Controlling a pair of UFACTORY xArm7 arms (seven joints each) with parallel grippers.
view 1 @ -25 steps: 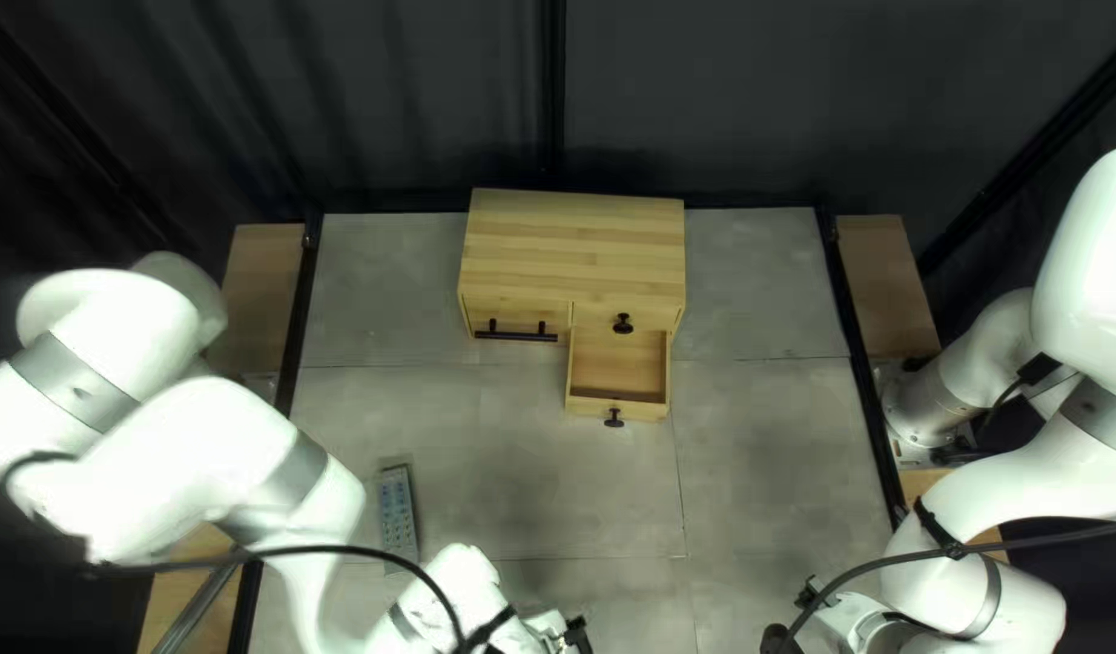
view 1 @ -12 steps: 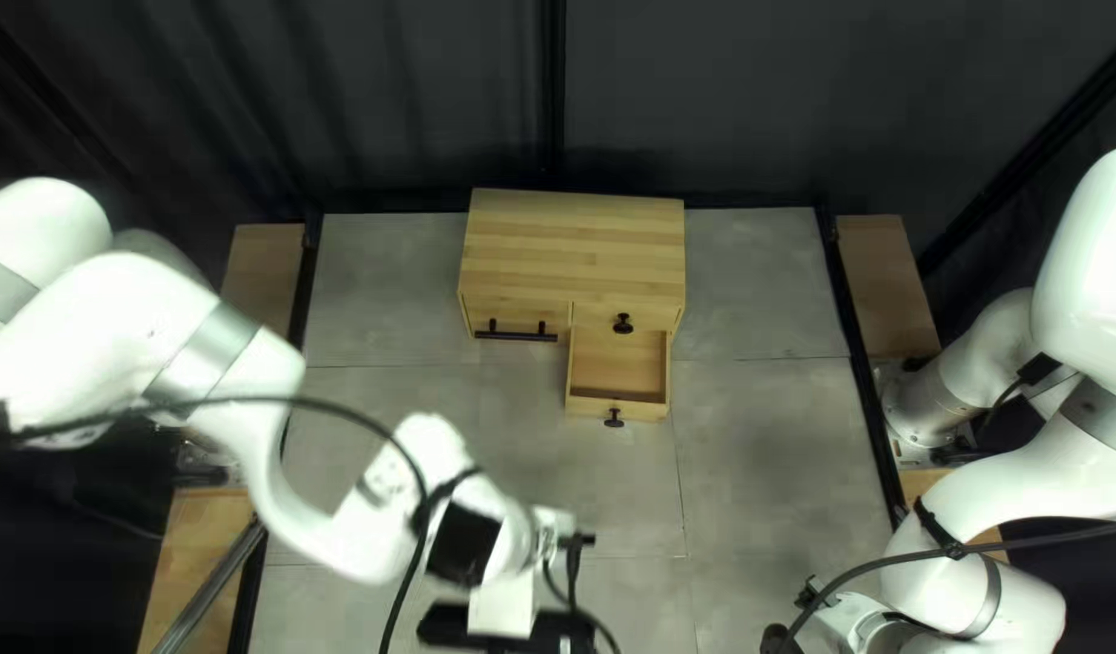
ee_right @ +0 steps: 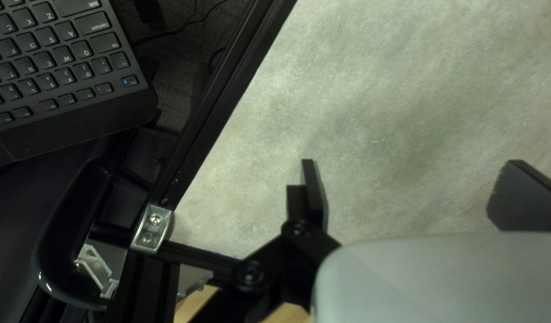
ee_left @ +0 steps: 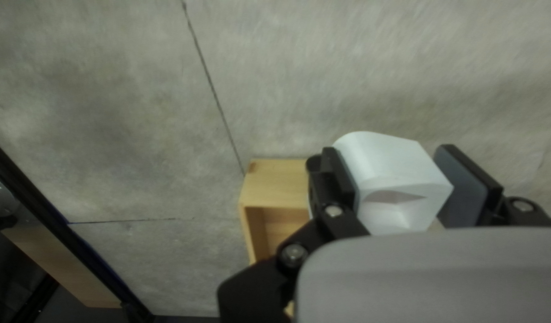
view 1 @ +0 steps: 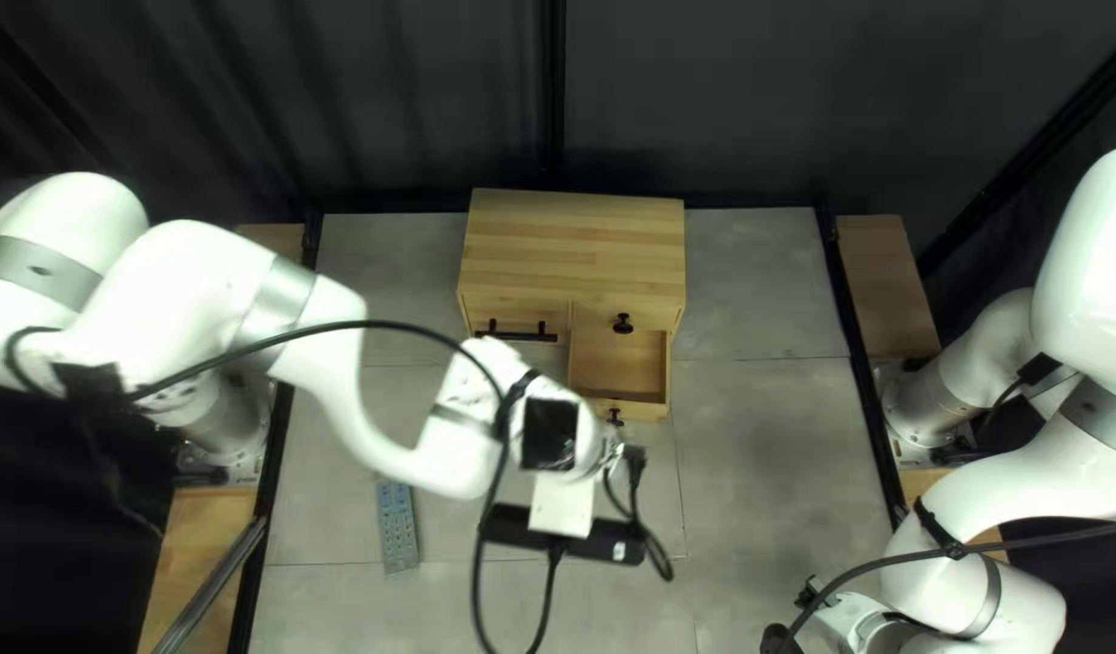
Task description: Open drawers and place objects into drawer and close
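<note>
A wooden cabinet stands at the far side, its lower right drawer pulled out; the part of that drawer that shows holds nothing. The small drawer above and the bar-handled front are closed. My left gripper is just in front of the open drawer, its fingertips hidden there. In the left wrist view my left gripper is shut on a white block-like object, with the open drawer beside and below it. My right gripper is near the front right; in its wrist view my right gripper stands open, holding nothing.
A grey remote-like object lies on the table, left of my left arm's forward part. Black frame bars border the table. Off the table edge, the right wrist view shows a keyboard. Loose cables hang from my left arm.
My left arm has swung toward the cabinet and rightward, bringing its gripper close to the open drawer. The remote-like object, covered half a second ago, shows again. My right arm and the drawer have stayed put.
</note>
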